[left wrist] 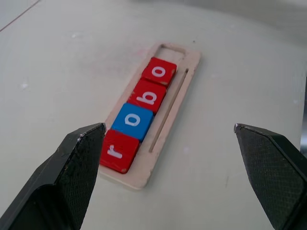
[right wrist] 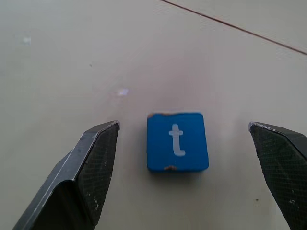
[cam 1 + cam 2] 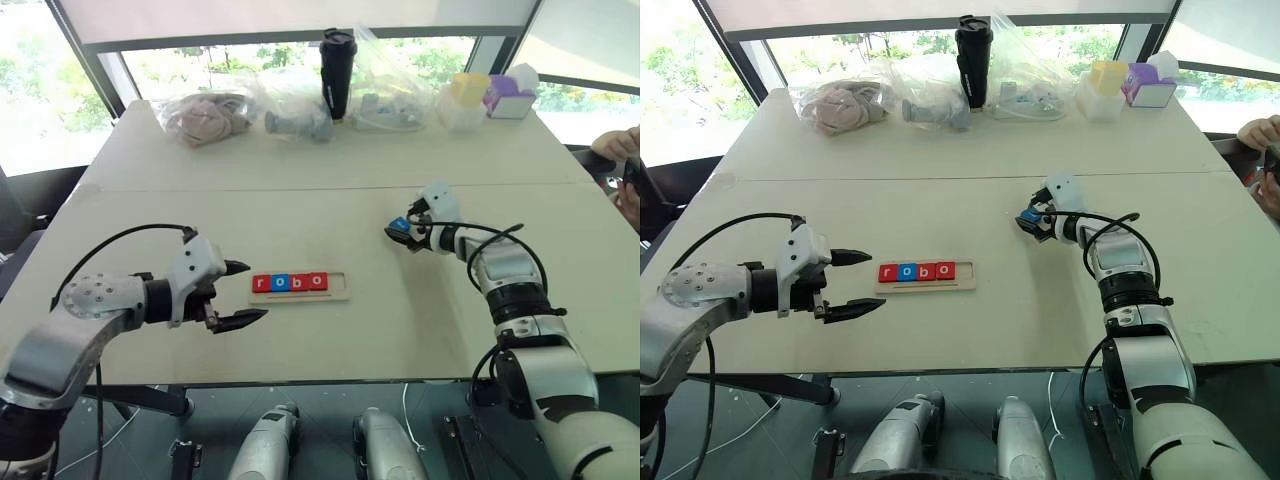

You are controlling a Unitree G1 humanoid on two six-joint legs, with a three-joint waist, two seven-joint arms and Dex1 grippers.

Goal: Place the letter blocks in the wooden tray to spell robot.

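Note:
The wooden tray (image 3: 300, 296) lies on the table in front of me, its far end also visible from the left wrist (image 1: 180, 103). Four letter blocks fill it from its left end: red r (image 1: 117, 151), blue o (image 1: 133, 120), red b (image 1: 147, 96) and red o (image 1: 159, 72). The slot at its right end is empty. My left gripper (image 3: 254, 290) hangs open just left of the tray. A blue t block (image 2: 177, 142) lies flat on the table to the right, also seen from the head (image 3: 400, 226). My right gripper (image 2: 183, 125) is open with a finger on either side of it, not touching.
Along the table's far edge stand clear plastic bags of items (image 3: 205, 115), a black tumbler (image 3: 337, 70), and yellow (image 3: 468, 88) and purple (image 3: 510, 95) containers. A person's hand (image 3: 620, 145) shows at the right edge. A seam crosses the table behind the tray.

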